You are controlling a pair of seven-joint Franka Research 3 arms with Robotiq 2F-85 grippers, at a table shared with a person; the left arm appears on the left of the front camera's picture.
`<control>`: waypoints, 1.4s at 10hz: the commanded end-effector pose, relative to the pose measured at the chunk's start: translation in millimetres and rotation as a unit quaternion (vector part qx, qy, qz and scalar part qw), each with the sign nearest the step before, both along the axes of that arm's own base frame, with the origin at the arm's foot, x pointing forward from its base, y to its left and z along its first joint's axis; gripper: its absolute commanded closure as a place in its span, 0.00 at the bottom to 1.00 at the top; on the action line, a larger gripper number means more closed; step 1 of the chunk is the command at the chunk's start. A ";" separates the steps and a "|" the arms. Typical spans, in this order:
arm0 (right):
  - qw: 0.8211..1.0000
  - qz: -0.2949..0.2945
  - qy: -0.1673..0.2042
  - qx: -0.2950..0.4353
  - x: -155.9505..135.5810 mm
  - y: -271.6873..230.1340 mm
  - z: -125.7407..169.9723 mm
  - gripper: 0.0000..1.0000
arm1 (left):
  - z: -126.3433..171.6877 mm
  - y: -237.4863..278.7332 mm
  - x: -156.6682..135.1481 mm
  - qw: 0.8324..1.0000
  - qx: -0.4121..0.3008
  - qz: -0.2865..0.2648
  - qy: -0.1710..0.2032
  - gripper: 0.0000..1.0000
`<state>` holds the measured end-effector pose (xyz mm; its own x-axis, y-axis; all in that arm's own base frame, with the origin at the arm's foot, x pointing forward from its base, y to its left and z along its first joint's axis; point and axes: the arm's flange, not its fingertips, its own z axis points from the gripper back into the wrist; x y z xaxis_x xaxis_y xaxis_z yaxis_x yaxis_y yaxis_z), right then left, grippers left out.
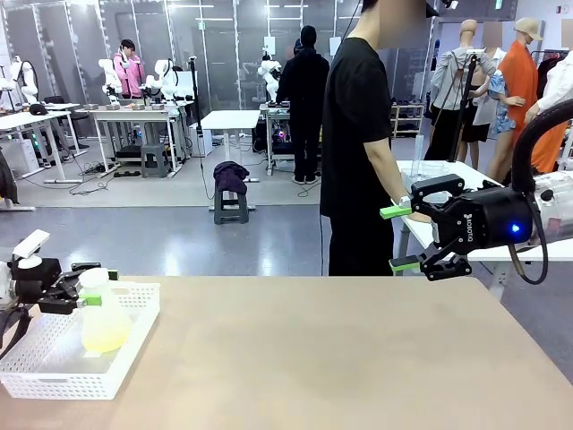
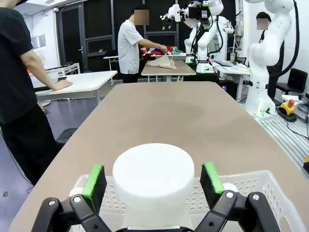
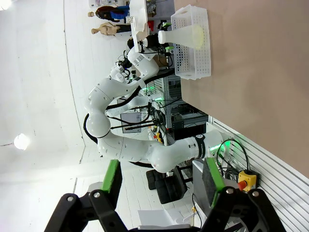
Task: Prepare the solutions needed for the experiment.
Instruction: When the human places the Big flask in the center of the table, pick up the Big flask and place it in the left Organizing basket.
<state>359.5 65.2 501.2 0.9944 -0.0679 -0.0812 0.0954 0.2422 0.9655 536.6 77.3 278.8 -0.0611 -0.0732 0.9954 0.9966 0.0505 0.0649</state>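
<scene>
The left hand (image 1: pixel 89 287) is straddling, fingers spread and not yet clenched, the white cap of the flask (image 1: pixel 104 318) holding the pale yellow solutions (image 1: pixel 106 333), seemingly standing in the white basket (image 1: pixel 134 309) at the bench's (image 1: pixel 340 358) left end, so closing then lifting straight up looks next, while the right hand (image 1: pixel 403 238) is hovering released, well apart.

Flask (image 1: pixel 105 315) in basket (image 1: pixel 134 345), table's (image 1: pixel 340 358) left end.

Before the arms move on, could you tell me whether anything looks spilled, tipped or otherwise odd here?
Nothing stands out. The flask with the pale yellow liquid stands upright in the white basket at the table's left edge; no spill shows. The left gripper sits open around its cap, and the right gripper hangs open over the table's far side.
</scene>
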 end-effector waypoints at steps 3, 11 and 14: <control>1.000 -0.002 -0.003 0.005 -1.3 -0.2 1.0 0.15 | 13.3 30.1 -7.1 0.998 0.022 -0.044 -0.026 0.00; 1.000 -0.002 -0.003 0.005 -1.3 -0.2 1.0 0.15 | 101.5 90.4 -46.3 0.997 0.018 0.036 0.065 0.00; 1.000 -0.002 -0.003 0.005 -1.3 -0.2 1.0 0.15 | 145.0 69.3 -90.7 0.979 0.023 0.024 0.202 0.00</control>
<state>359.5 65.2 501.2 0.9944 -0.0678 -0.0814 0.0956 0.2424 0.9655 460.2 154.7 407.9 0.2642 -0.1205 0.9569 0.9618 0.1071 -0.2520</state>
